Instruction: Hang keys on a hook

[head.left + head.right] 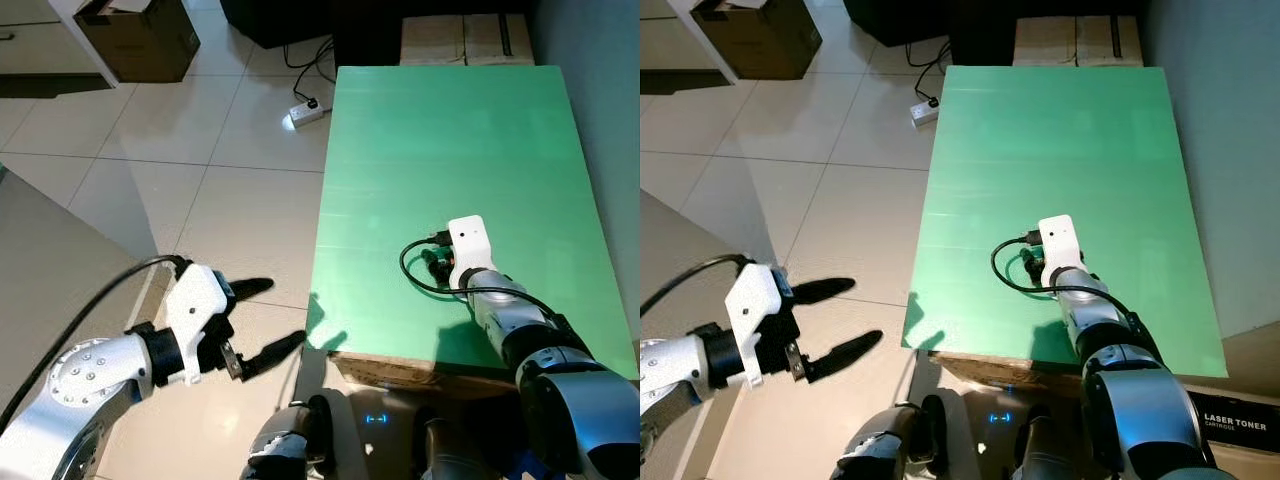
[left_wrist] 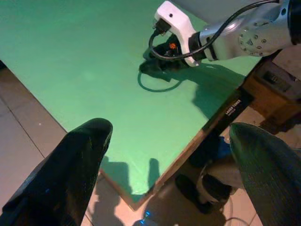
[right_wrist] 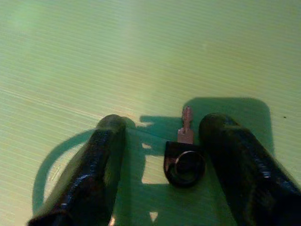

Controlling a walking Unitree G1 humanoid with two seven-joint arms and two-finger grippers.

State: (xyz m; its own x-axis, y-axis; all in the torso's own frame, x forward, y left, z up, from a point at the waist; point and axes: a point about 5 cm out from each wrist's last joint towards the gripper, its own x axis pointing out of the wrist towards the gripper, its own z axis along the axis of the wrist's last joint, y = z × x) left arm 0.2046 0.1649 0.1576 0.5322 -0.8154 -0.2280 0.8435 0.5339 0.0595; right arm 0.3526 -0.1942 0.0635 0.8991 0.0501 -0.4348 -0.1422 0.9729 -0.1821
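A small key with a black head and a short metal blade lies flat on the green table. My right gripper is lowered onto the table near its front edge. It is open, with one finger on each side of the key, and the key lies closer to one finger. From the head views the right gripper sits under its white wrist camera with a black cable looping beside it. My left gripper hangs open and empty over the floor, left of the table's front corner.
A white power strip with cables lies on the tiled floor by the table's far left corner. A cardboard box stands at the far left, and flat boxes sit beyond the table. A grey wall runs along the table's right side.
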